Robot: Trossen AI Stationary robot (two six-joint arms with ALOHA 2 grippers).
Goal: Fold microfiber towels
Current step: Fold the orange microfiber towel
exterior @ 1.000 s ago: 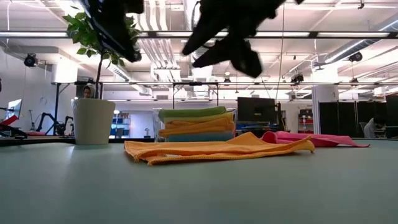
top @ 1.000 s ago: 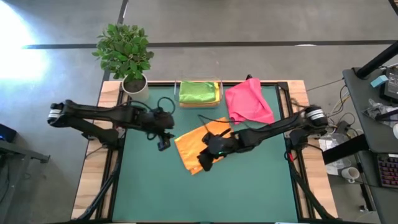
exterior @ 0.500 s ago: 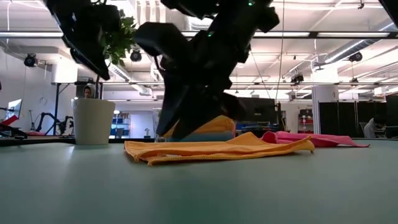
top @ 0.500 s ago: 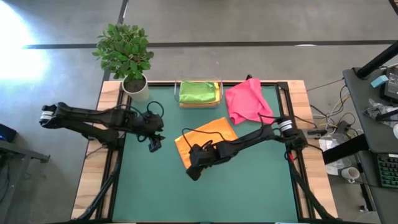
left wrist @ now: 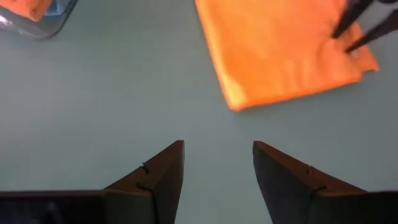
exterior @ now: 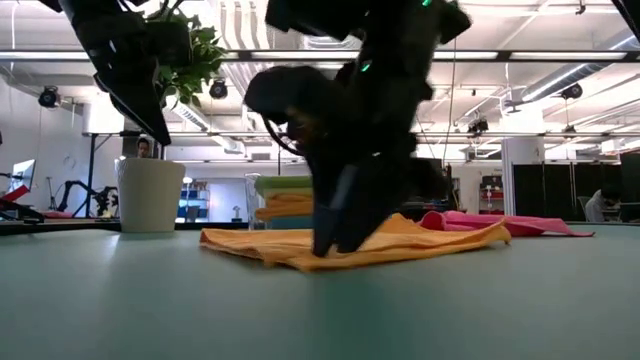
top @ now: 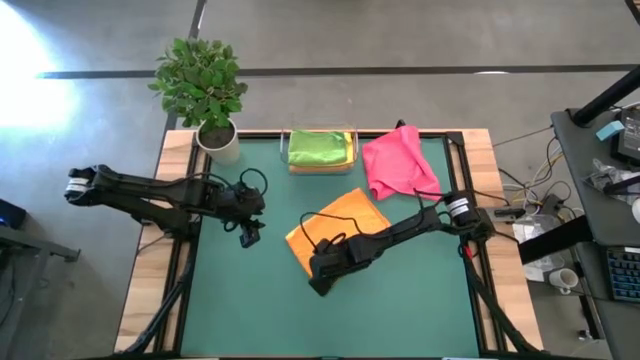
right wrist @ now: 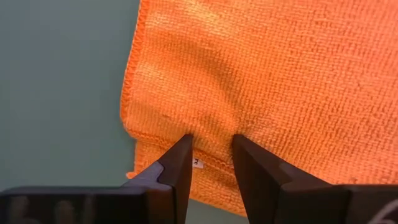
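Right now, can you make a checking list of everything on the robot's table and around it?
Surface: green table mat, wooden edges.
Job's things: orange towel lying folded mid-table; pink towel crumpled at the far right; folded towels stacked in the clear tray, green one on top.
Clutter: potted plant at the far left corner.
Grippers: right gripper down at the orange towel's near corner, fingers astride its hem; left gripper open above bare mat.
Cables: black cables along both arms.
Surroundings: desk with equipment on the right.

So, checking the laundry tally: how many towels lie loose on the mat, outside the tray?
2: an orange towel mid-mat and a pink towel at the far right. Others are stacked in the tray.
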